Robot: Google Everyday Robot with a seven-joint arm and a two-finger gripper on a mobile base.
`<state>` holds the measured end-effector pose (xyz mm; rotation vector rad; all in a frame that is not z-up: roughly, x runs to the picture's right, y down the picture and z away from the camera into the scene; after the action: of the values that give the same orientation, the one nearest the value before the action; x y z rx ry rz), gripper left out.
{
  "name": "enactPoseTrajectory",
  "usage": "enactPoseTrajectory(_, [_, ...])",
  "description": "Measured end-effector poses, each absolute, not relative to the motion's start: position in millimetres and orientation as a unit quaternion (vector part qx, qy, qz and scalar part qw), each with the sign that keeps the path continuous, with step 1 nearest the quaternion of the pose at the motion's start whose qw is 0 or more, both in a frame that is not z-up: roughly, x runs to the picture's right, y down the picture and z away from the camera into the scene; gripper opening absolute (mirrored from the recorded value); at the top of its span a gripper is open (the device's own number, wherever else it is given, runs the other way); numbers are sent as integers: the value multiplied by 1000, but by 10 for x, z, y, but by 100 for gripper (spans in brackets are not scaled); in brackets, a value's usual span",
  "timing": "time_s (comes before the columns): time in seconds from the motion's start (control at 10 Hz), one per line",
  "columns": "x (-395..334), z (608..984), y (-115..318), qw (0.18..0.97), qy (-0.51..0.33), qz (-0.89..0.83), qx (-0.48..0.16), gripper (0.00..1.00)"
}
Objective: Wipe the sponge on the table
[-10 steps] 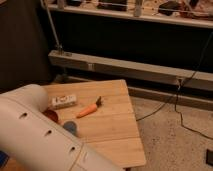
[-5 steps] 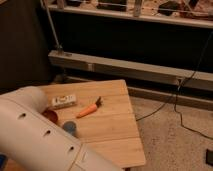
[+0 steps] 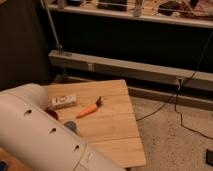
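The sponge is not showing to you: the white arm [image 3: 42,132] is covering the near-left part of the table [image 3: 112,127]. The gripper is sitting out of frame, so you cannot tell its grip. A carrot toy [image 3: 86,110] is lying mid-table near a white box [image 3: 63,101].

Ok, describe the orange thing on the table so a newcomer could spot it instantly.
On the light wooden table, just beyond the white robot arm filling the lower left (gripper out of view), lies the carrot toy. It is the only orange, tapered item, beside the pale flat box.
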<state>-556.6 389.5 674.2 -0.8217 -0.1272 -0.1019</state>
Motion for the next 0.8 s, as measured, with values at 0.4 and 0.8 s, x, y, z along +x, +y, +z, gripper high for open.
enactPoseTrajectory(0.4, [-5407, 6738, 4000, 909, -53, -30, -412, 37])
enactPoseTrajectory(0.8, [-4956, 6761, 4081, 905, -21, 8, -424, 37])
